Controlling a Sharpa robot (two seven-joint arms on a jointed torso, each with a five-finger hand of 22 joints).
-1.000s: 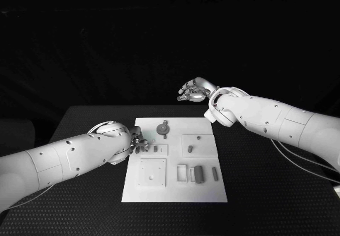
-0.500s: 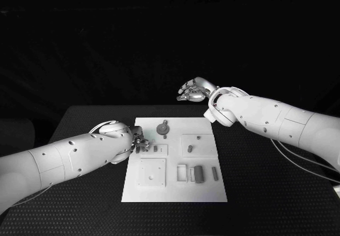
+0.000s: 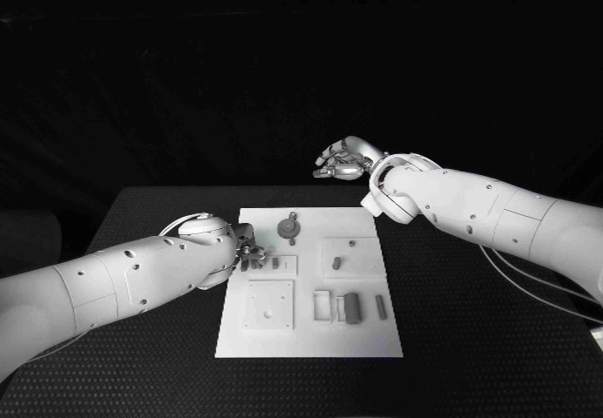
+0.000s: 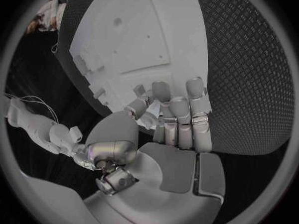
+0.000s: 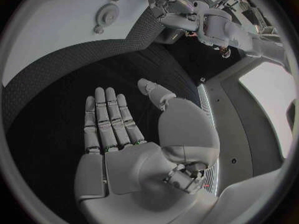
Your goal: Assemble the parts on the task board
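Left hand (image 3: 247, 253) fingers curled over task board (image 3: 312, 335) edge, hold unclear; right hand (image 3: 339, 160) fingers spread, empty.

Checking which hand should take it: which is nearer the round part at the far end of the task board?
Left. The left hand sits at the board's left edge, just short of the round part; the right hand hovers beyond the task board.

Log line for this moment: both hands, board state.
left hand: fingers curled at task board left edge, hold unclear | right hand: open, raised beyond board's far edge | parts: several lying on board
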